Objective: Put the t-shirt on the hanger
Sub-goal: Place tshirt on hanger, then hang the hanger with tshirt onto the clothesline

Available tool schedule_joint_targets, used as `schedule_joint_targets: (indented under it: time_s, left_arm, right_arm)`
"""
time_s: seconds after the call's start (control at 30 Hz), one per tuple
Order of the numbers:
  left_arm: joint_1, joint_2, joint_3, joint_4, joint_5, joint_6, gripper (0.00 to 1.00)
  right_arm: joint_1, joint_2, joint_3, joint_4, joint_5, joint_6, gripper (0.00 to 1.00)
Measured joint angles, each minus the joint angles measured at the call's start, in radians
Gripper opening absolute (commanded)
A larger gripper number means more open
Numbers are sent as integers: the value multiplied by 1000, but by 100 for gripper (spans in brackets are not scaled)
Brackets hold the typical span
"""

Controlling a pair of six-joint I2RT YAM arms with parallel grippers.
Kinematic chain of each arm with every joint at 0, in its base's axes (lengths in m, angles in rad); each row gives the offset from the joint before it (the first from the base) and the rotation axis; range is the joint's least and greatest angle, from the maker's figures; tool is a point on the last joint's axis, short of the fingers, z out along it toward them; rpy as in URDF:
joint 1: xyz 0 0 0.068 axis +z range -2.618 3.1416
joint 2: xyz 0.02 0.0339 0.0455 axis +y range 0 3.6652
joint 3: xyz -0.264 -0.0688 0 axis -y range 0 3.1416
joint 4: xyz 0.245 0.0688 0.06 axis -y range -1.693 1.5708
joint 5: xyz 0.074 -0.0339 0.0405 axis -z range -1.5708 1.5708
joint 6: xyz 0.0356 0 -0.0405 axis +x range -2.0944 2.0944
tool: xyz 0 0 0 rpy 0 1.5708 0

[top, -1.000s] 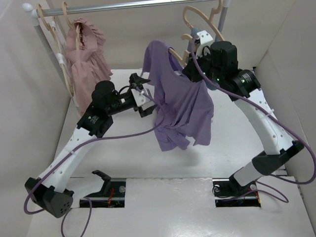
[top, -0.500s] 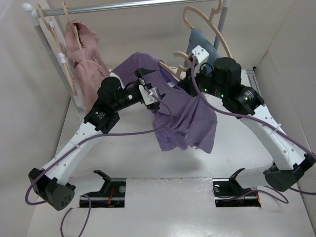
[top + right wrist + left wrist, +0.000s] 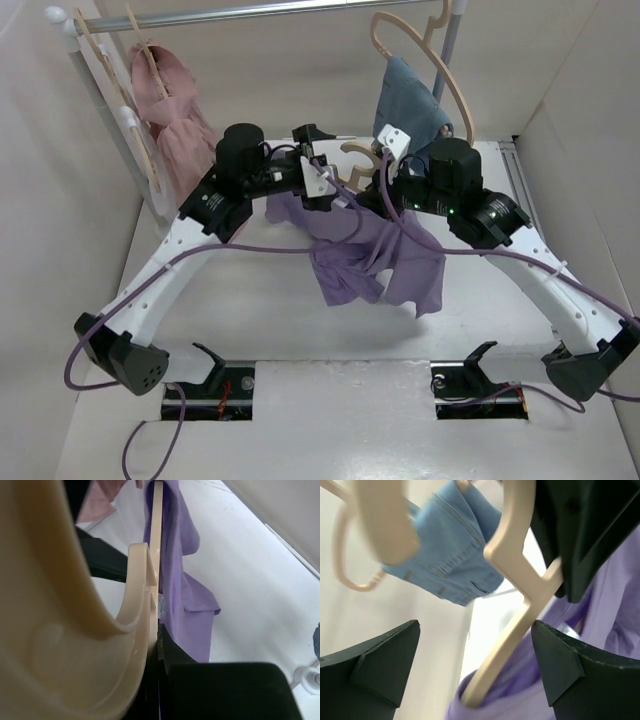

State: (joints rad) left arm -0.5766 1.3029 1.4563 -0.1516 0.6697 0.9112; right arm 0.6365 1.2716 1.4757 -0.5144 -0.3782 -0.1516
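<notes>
White worktop (image 3: 250, 310) lies below me, walled in pale panels on both sides. Nearest to me, the t-shirt (image 3: 375, 255) sags in a bunched heap between my two arms. Its lower folds reach the worktop or hang very close to it; I cannot tell which.

Just beyond that, my right gripper (image 3: 378, 192) is pressed onto the hanger (image 3: 358, 160), pinching it near the hook. My left gripper (image 3: 475, 672) is spread wide with nothing in it, and one arm of the hanger passes between its fingers (image 3: 375, 665) without touching them. That arm runs down into the purple cloth, so I judge the shirt only partly threaded, resting on one side.

That is the main risk. Nothing holds the fabric, so its weight could drag it off the one arm that carries it, more so if I tilt or jerk the hanger. The thin wood could also swivel in my right pinch. If my left fingers shut here, they would catch the wood and not the collar. My two wrists are close together and could knock each other.

Farther off, a blue-grey garment (image 3: 410, 95) hangs at the right and a pink garment (image 3: 170, 120) at the left of the rail (image 3: 250, 12). Lifting towards the far right could snag the blue one.
</notes>
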Motion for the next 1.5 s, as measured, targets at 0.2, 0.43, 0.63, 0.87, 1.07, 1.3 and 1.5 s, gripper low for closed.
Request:
schedule_joint_targets:
  time_s: [0.2,0.43,0.63,0.87,1.07,1.3,1.5]
  left_arm:
    - [1,132,128,-216,1,68,49]
    - [2,182,201,-368,20,97,0]
    - [40,180,201,-383,113,50,0]
    - [179,180,197,-394,337,-45,0]
    - [178,179,151,-394,424,-85,0]
    - [177,177,138,-408,428,-82,0]
    - [179,174,137,-412,418,-75,0]
  right_arm:
    - [14,-22,-13,20,-36,-18,0]
    - [14,-28,-35,14,-27,-32,0]
    - [14,-28,-45,23,-42,-42,33]
    - [11,-34,-45,55,-64,-64,47]
    - [5,-32,-52,58,-89,-66,99]
    - [-2,-31,18,12,-53,-111,99]
    - [-7,-43,132,-134,-42,-177,99]
